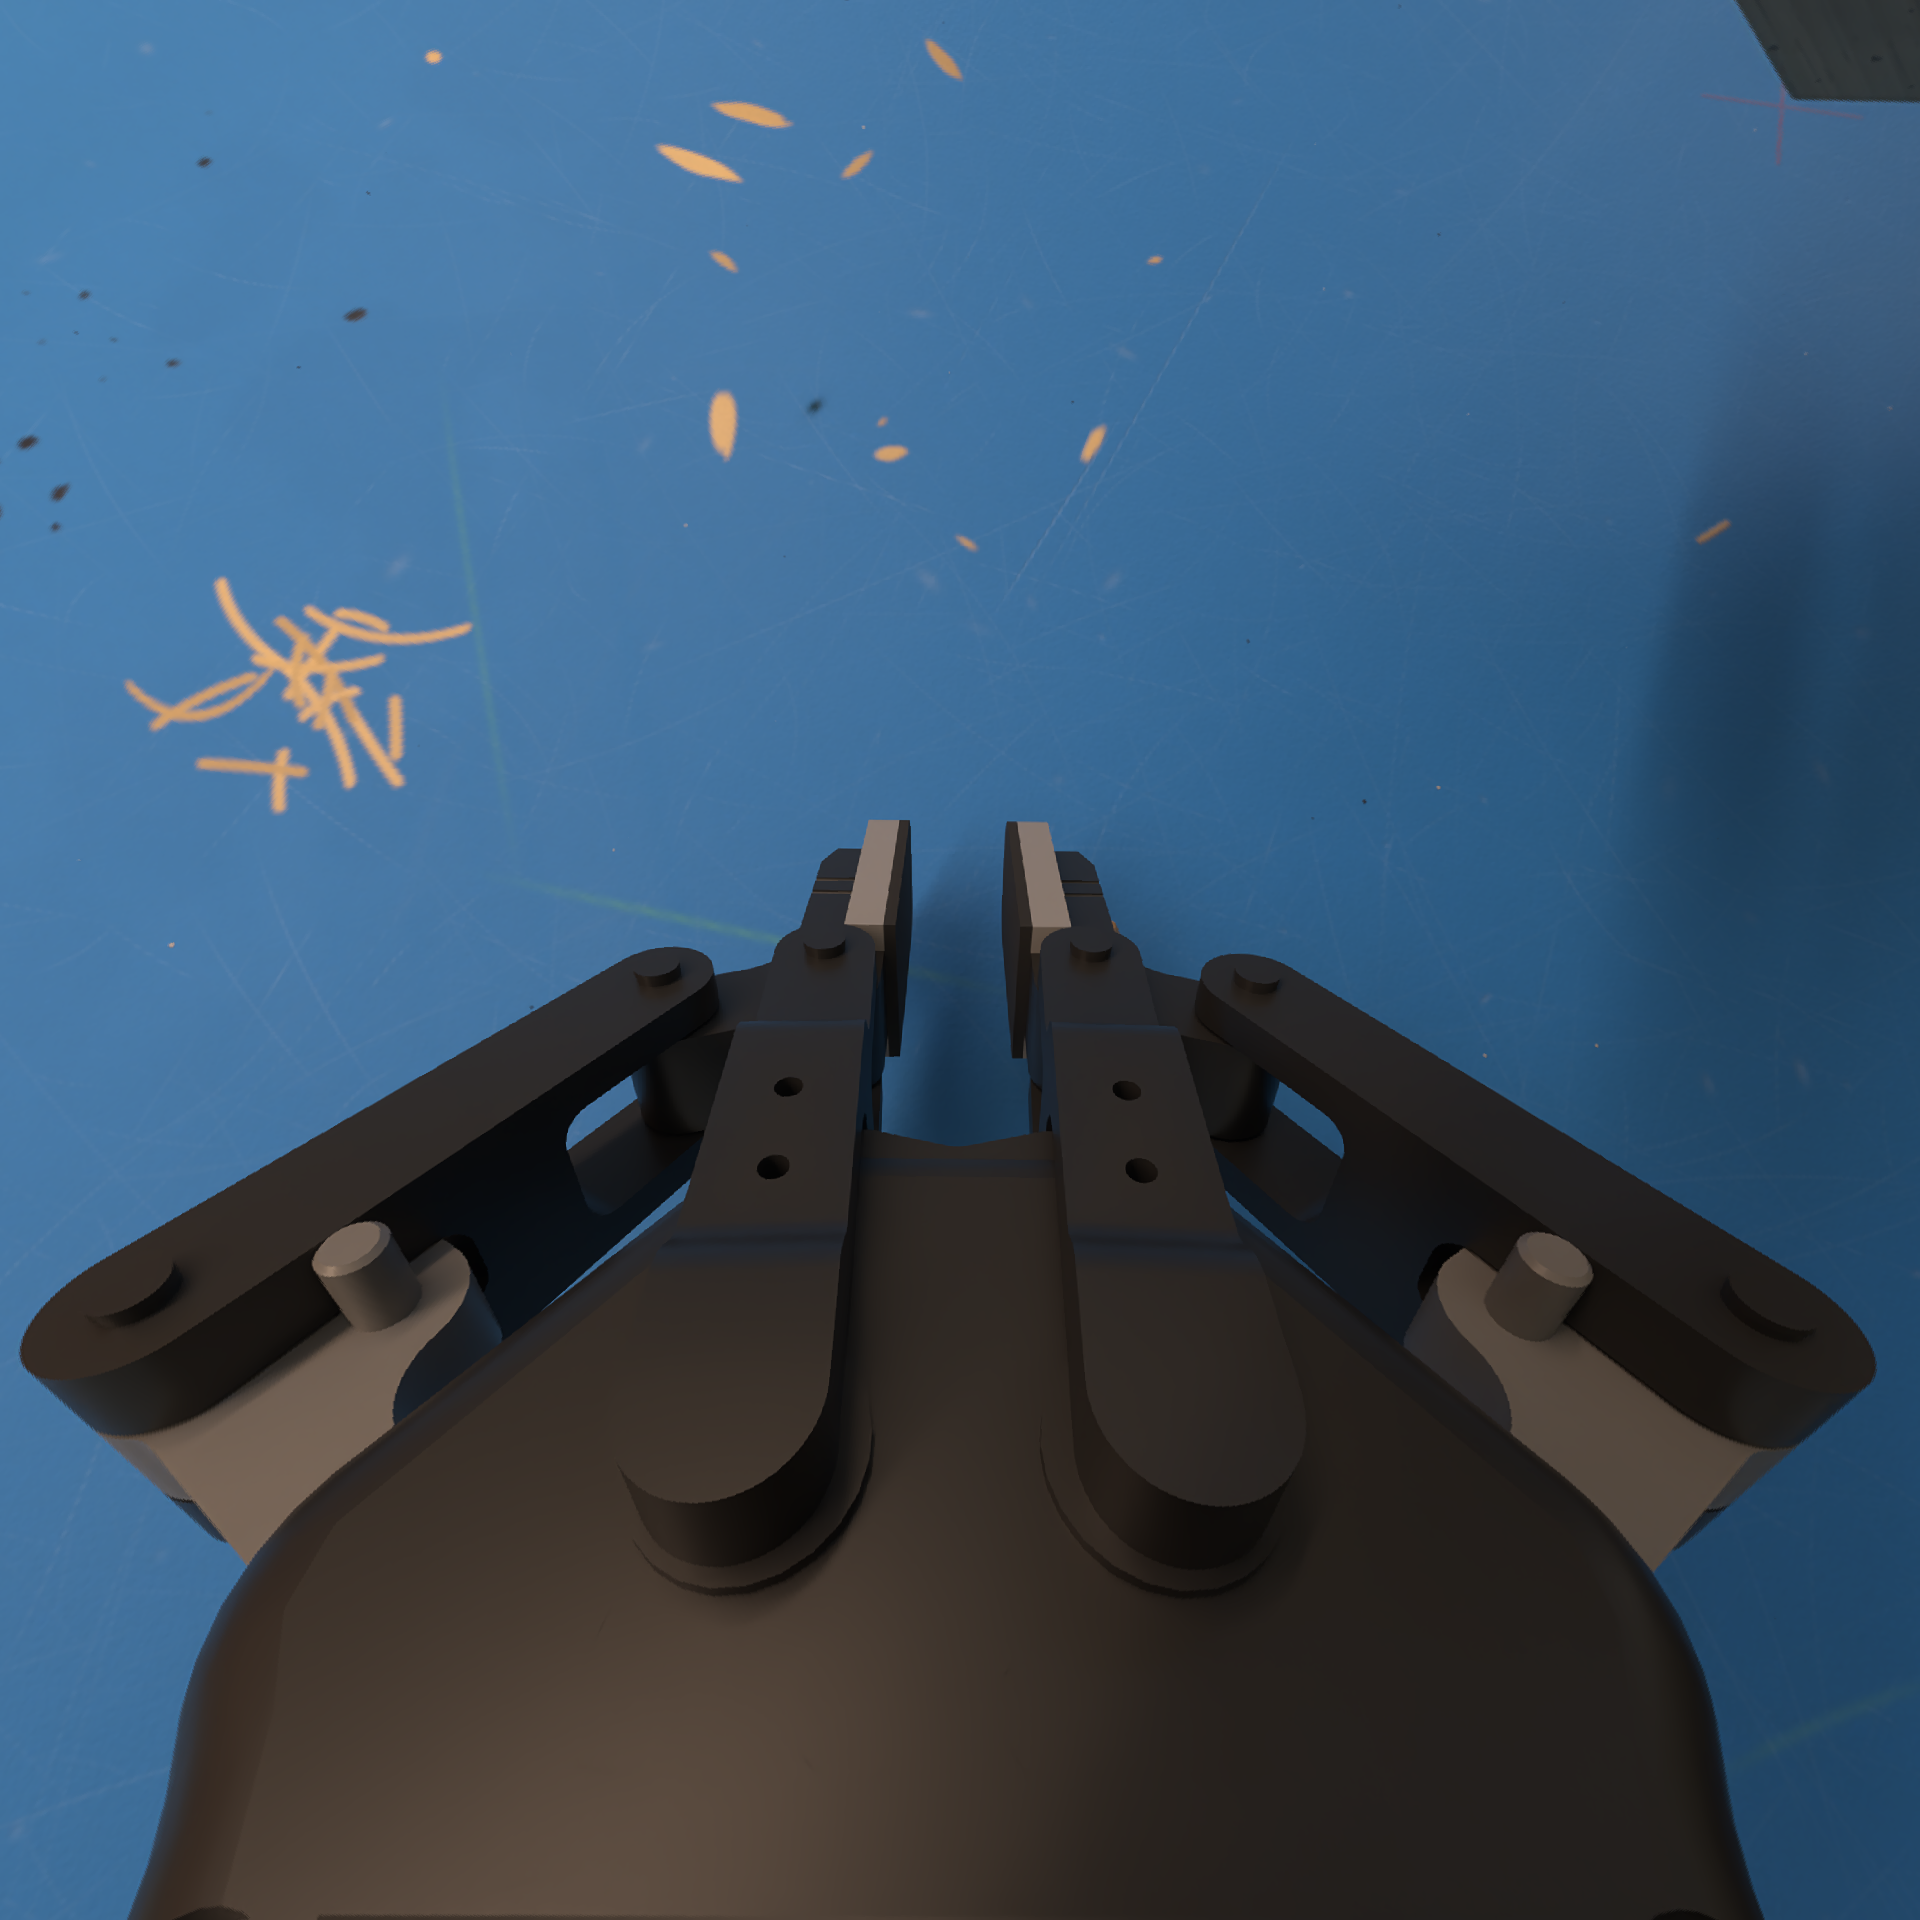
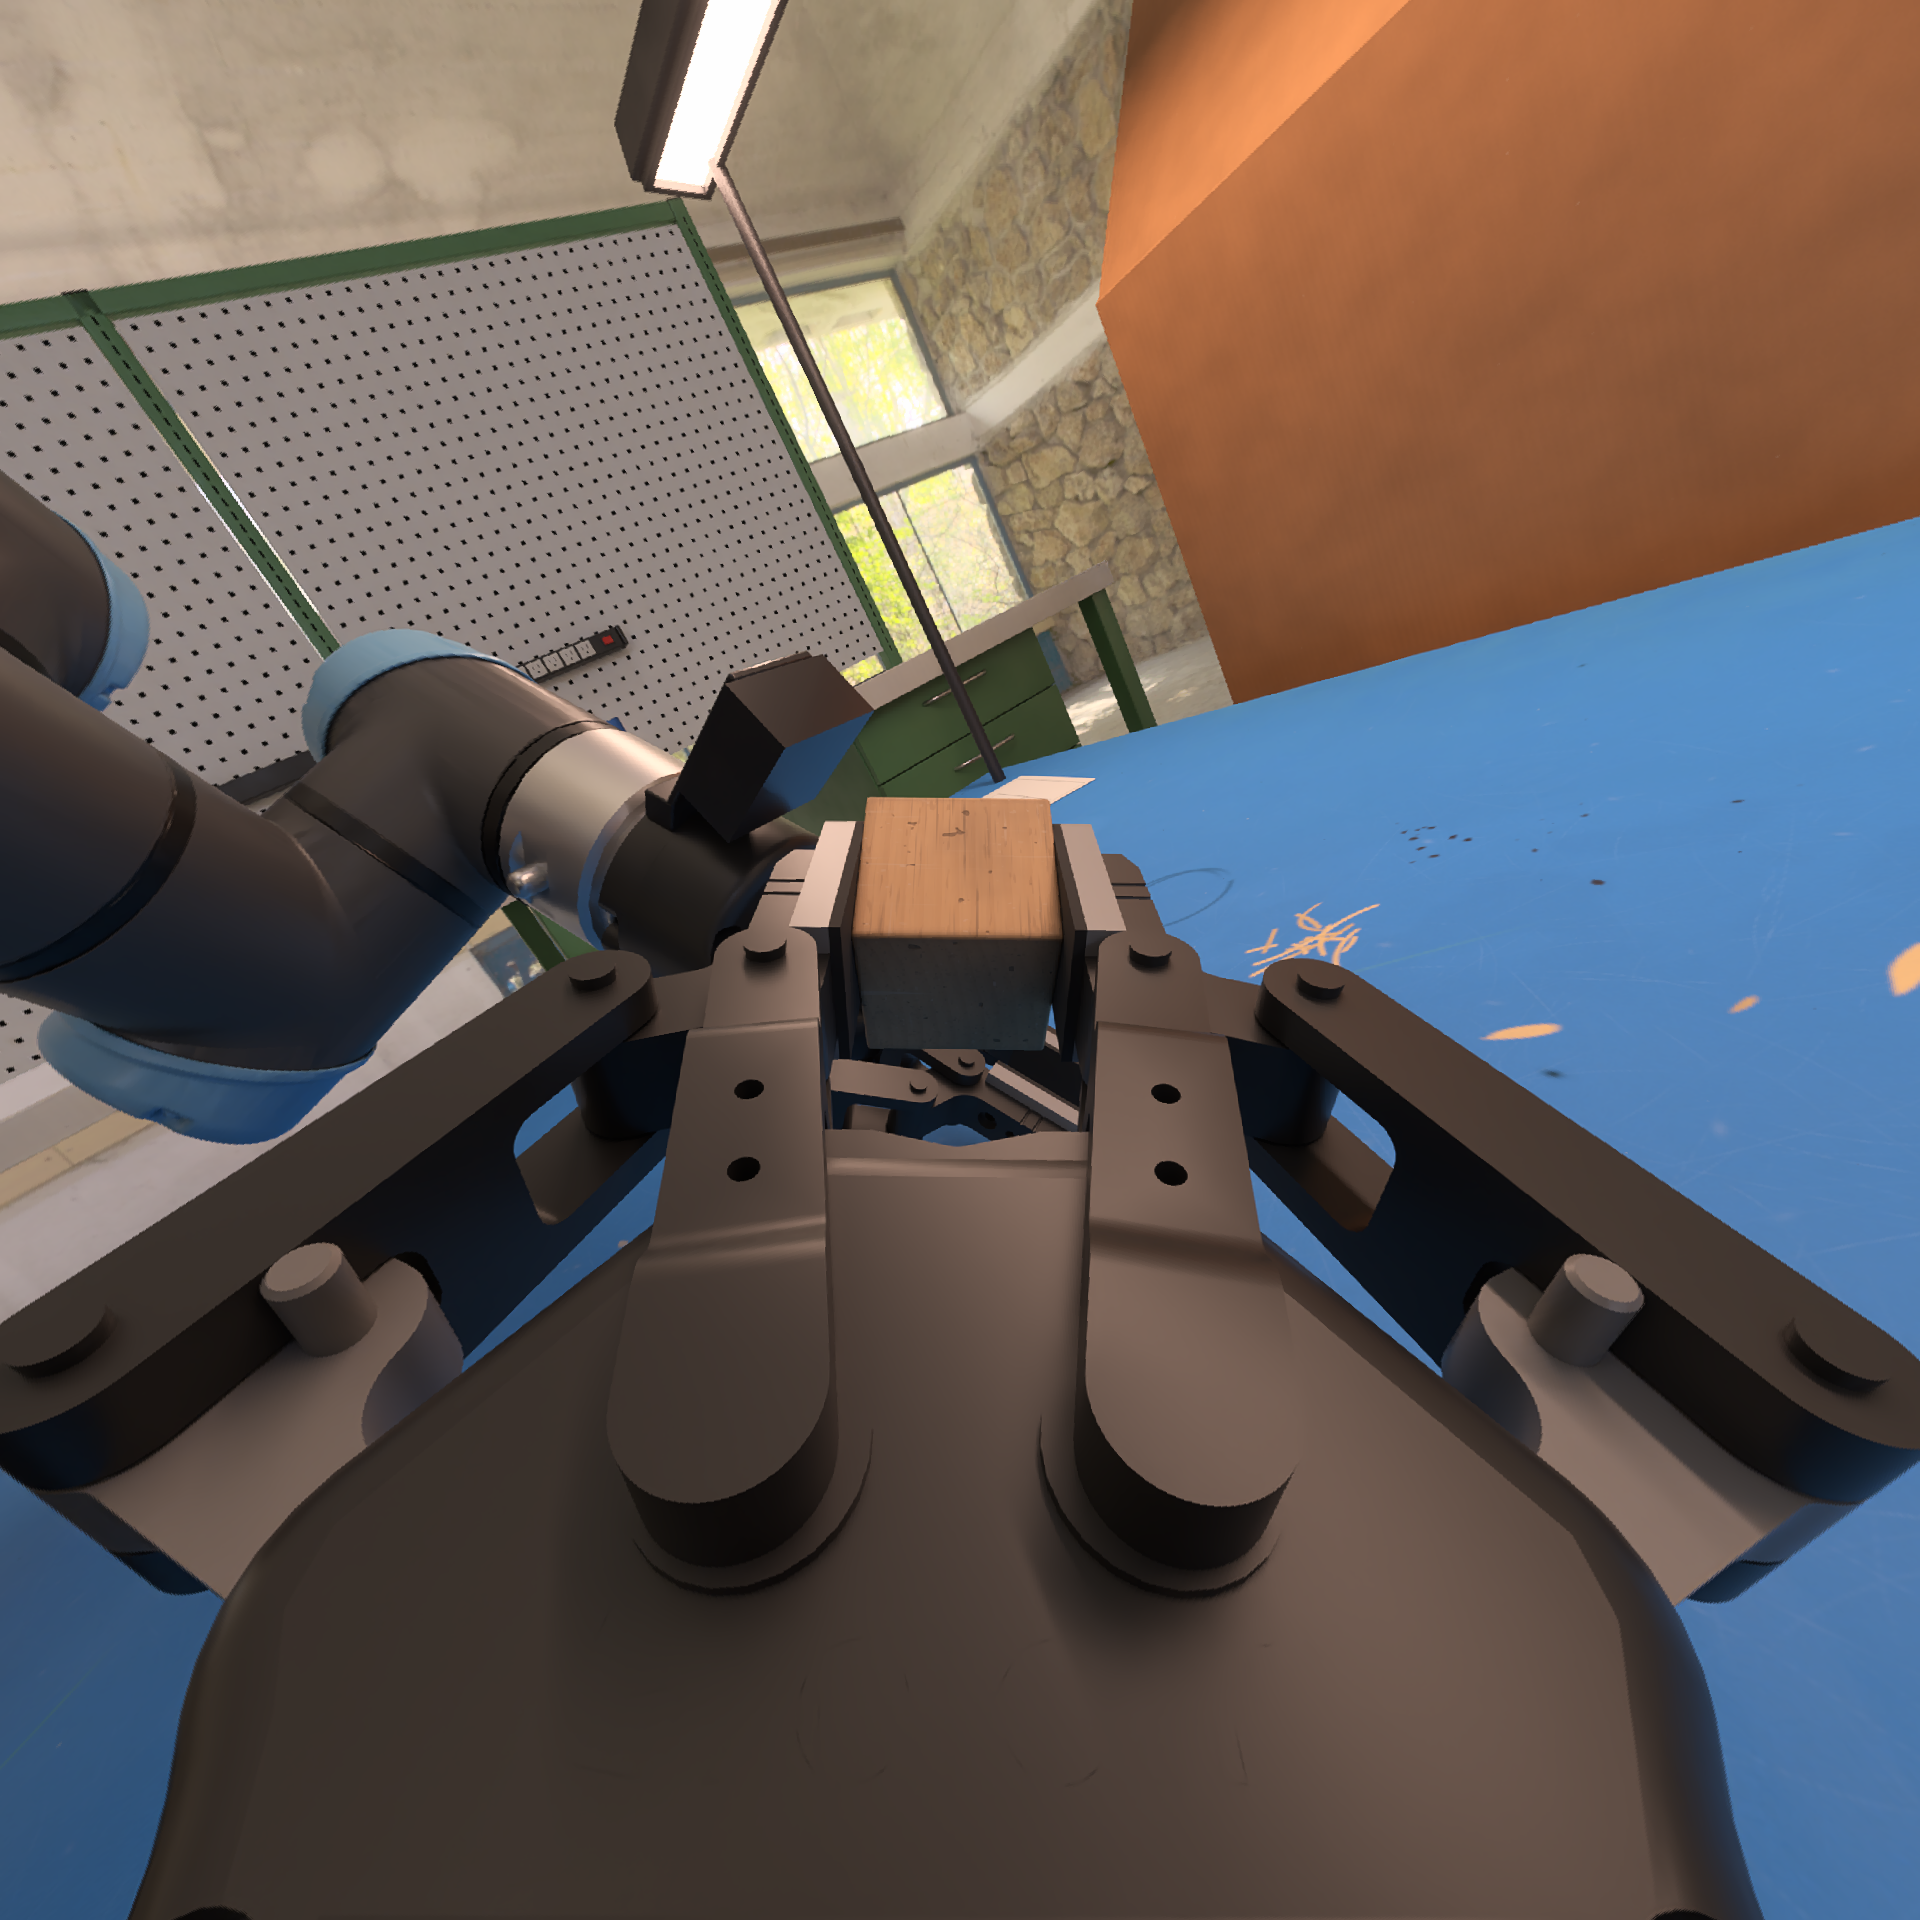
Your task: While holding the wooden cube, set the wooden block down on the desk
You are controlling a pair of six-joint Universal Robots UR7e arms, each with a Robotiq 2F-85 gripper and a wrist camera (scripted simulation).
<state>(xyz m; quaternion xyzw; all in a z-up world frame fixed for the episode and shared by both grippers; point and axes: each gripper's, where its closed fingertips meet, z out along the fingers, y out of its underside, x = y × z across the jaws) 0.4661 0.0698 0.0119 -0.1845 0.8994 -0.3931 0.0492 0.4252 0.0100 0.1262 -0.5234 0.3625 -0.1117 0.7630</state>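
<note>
My right gripper [image 2: 956,868] is shut on a wooden cube [image 2: 956,883] and holds it above the blue desk [image 2: 1558,831]. The cube fills the gap between the pads. My left gripper [image 1: 956,883] points down at the desk [image 1: 1247,520]; its jaws stand a narrow gap apart with nothing between them. The left arm [image 2: 312,831] reaches in from the left of the right wrist view, and its gripper end is partly hidden behind the cube. No wooden block shows in either view.
A big orange box [image 2: 1507,364] stands at the far side of the desk. A dark grey object [image 1: 1839,47] shows at the top right corner of the left wrist view. A pegboard [image 2: 468,468] and a lamp [image 2: 707,94] are behind the desk.
</note>
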